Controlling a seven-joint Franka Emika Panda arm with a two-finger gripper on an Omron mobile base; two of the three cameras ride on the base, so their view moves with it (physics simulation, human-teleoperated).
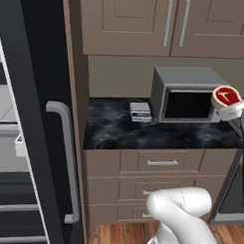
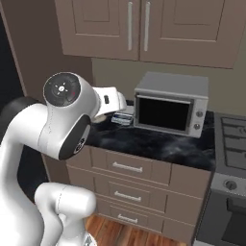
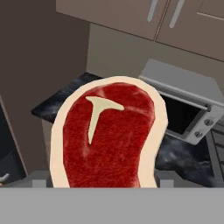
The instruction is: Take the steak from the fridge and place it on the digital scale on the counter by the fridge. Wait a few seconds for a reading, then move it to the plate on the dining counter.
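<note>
The steak (image 3: 109, 140), red with a pale fat rim and a white T-shaped bone mark, stands upright between my fingers in the hand view. My gripper (image 1: 227, 104) is shut on the steak (image 1: 226, 95) at the right edge of the left base view, in the air in front of the grey oven. The digital scale (image 1: 140, 111) sits on the black counter (image 1: 158, 135) by the wall, left of the oven and well left of the steak; it is also in the right base view (image 2: 123, 117), just past my hand. The fridge (image 1: 34, 116) stands open at the left.
A boxy grey oven (image 1: 187, 94) takes up the right half of the counter, well behind the steak. Brown wall cabinets (image 1: 162, 26) hang above. A stove (image 2: 230, 139) adjoins the counter on the right. The fridge door's curved handle (image 1: 65, 157) juts out at the left.
</note>
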